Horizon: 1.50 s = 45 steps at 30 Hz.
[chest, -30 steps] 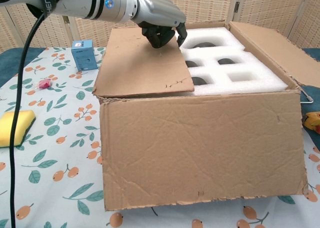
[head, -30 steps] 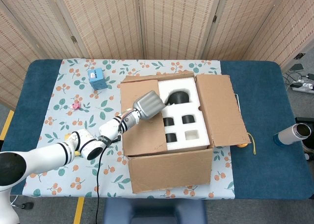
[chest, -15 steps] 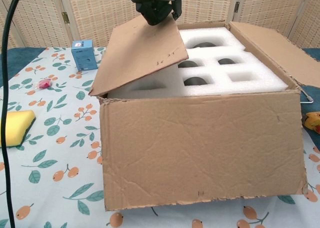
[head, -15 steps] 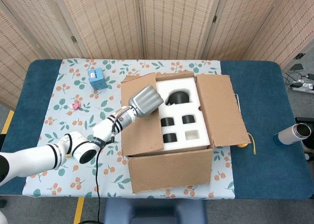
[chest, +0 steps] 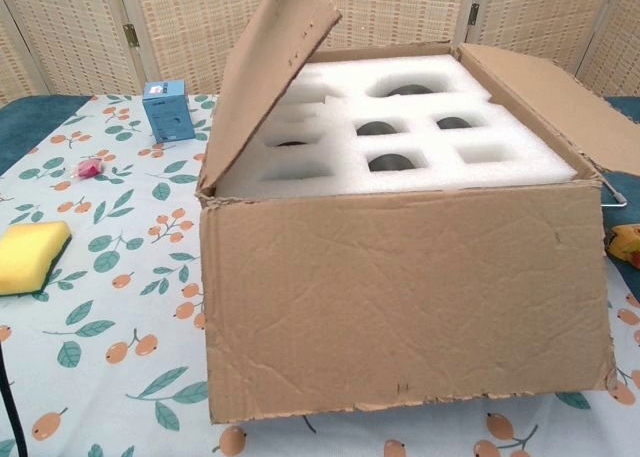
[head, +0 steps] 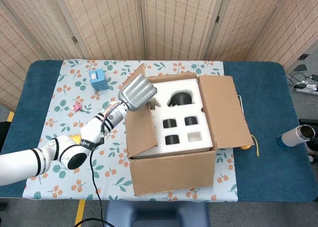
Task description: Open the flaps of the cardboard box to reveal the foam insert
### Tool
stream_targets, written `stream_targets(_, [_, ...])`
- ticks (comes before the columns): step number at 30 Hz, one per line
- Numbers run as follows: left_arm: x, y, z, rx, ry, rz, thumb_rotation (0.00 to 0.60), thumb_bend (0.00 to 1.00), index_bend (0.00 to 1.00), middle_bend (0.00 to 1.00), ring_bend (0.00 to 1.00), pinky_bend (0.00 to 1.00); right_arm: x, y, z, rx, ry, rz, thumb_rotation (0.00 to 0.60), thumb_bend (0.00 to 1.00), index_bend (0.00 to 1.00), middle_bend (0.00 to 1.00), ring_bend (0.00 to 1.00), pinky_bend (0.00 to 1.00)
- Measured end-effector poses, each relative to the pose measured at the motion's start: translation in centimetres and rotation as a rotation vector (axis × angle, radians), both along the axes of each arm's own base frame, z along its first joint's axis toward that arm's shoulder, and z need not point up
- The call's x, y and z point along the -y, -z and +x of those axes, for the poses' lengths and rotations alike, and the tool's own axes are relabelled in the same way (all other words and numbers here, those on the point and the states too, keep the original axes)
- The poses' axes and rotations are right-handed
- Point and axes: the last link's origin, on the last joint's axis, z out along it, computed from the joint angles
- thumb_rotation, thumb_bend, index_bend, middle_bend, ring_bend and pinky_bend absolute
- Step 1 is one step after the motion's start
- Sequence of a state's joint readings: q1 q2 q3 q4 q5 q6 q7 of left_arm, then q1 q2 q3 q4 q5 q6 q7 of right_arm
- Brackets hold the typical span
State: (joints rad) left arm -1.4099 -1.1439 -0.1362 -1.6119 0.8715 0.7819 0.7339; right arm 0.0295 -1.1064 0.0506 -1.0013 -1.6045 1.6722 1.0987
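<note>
The cardboard box [head: 171,152] stands in the middle of the table [head: 268,88], on a cloth with a pattern of leaves and orange fruits [head: 64,98]. Its left flap [chest: 262,72] is raised steeply, almost upright, and leans a little over the left side of the box. The right flap [head: 223,110] lies folded out to the right, and the near flap [chest: 400,297] hangs down at the front. The white foam insert [chest: 500,152] is now visible over nearly its whole top, with several round and square pockets in it; some pockets hold dark things.

The left hand [head: 137,92] is at the top edge of the raised left flap, at the far left corner of the box. Its fingers are curled over the flap's edge and seem to grip it, but the contact is hidden behind the back of the hand. The chest view does not show this hand. The right hand is in neither view.

On the cloth, a small blue box [head: 98,80] stands far left, a small pink thing [head: 77,107] lies near it, and a yellow sponge [chest: 28,255] lies near left. A bottle [head: 295,135] stands at the right edge of the table.
</note>
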Motion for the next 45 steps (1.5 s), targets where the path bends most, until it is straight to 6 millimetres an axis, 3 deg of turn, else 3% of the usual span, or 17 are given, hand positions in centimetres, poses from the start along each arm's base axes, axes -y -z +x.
stream_targets(12, [0.2,-4.3,-1.8,0.017,-0.03,0.106,0.6,1.0,0.72,0.98,0.87,0.88,0.5,0.4,0.8,-0.018,-0.003,0.012,0.0,0.41,0.31,0.2,0.37,0.45])
stream_targets(28, [0.3,-8.8,-10.4,-0.008,-0.241,0.228,0.6,1.0,0.72,0.98,0.86,0.88,0.4,1.0,1.8,-0.028,-0.023,0.02,0.0,0.41,0.31,0.2,0.37,0.45])
stream_targets(31, [0.6,-9.4,-11.7,0.005,-0.275,0.244,0.6,1.0,0.64,0.97,0.83,0.87,0.3,0.9,1.9,-0.037,-0.019,0.01,0.0,0.41,0.31,0.2,0.37,0.45])
stream_targets(33, [1.0,-9.9,-12.3,0.026,-0.286,0.253,0.6,0.99,0.47,0.87,0.73,0.82,0.2,0.8,2.0,-0.053,-0.015,0.004,0.0,0.41,0.3,0.19,0.36,0.45])
stream_targets(35, [1.6,-10.4,-13.3,0.066,-0.306,0.256,0.6,0.91,0.25,0.64,0.54,0.63,0.3,0.7,2.0,-0.077,-0.008,-0.002,0.0,0.41,0.28,0.17,0.35,0.44])
stream_targets(37, [2.6,-10.9,-14.6,0.109,-0.333,0.264,0.6,0.84,0.16,0.48,0.4,0.51,0.4,0.6,2.2,-0.118,0.003,-0.01,0.0,0.41,0.25,0.14,0.32,0.41])
stream_targets(41, [4.9,-11.9,-17.9,0.178,-0.406,0.308,0.6,0.75,0.07,0.25,0.17,0.24,0.9,0.6,2.6,-0.226,0.038,-0.012,0.0,0.41,0.21,0.03,0.19,0.31])
stream_targets(45, [8.2,-12.3,-22.6,0.266,-0.551,0.332,0.6,0.66,0.03,0.18,0.1,0.12,1.8,0.6,3.3,-0.375,0.099,-0.001,0.0,0.41,0.19,0.0,0.12,0.22])
